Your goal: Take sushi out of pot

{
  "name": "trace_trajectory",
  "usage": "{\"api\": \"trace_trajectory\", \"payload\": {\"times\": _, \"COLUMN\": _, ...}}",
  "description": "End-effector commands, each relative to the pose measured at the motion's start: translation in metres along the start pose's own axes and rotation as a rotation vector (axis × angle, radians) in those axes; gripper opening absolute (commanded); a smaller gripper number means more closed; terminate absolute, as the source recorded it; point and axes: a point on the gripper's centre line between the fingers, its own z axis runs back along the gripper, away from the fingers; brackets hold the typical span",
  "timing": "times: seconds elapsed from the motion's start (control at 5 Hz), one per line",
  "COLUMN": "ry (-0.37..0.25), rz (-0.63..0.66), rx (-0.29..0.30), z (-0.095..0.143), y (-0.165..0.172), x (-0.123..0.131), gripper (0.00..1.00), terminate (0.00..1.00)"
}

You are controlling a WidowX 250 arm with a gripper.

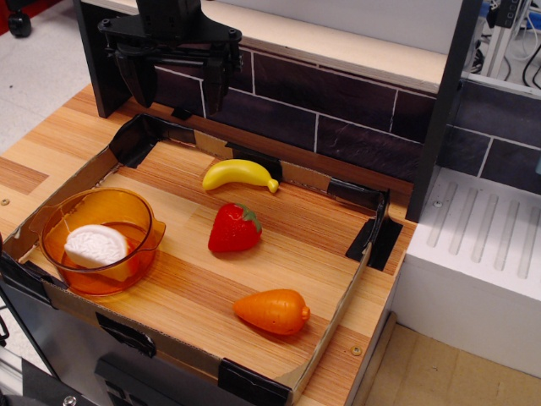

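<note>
The sushi (95, 245) is a white ridged oval block lying inside the translucent orange pot (127, 209), which stands at the front left corner of the wooden tray. My gripper (176, 89) hangs at the back left, above the tray's far edge and well behind the pot. Its two black fingers (139, 78) are spread apart with nothing between them.
A yellow banana (239, 174) lies at the back middle, a red strawberry (234, 229) in the centre, and an orange carrot toy (273, 310) at the front right. Low cardboard walls (338, 313) ring the tray. A dark tiled wall (338, 118) stands behind, a white block (482, 254) to the right.
</note>
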Motion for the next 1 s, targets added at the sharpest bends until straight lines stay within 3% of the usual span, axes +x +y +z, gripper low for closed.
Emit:
{"api": "trace_trajectory", "payload": {"times": 0.0, "ry": 0.0, "rz": 0.0, "rx": 0.0, "z": 0.0, "y": 0.0, "x": 0.0, "gripper": 1.0, "terminate": 0.0}}
{"api": "trace_trajectory", "payload": {"times": 0.2, "ry": -0.059, "rz": -0.262, "rx": 0.046, "z": 0.002, "y": 0.006, "x": 0.0, "gripper": 1.0, "terminate": 0.0}}
{"api": "trace_trajectory", "payload": {"times": 0.4, "ry": 0.037, "rz": -0.504, "rx": -0.029, "z": 0.004, "y": 0.014, "x": -0.001, "gripper": 1.0, "terminate": 0.0}}
{"api": "trace_trajectory", "payload": {"times": 0.8, "ry": 0.036, "rz": -1.01, "rx": -0.033, "z": 0.015, "y": 0.044, "x": -0.015, "gripper": 1.0, "terminate": 0.0}}
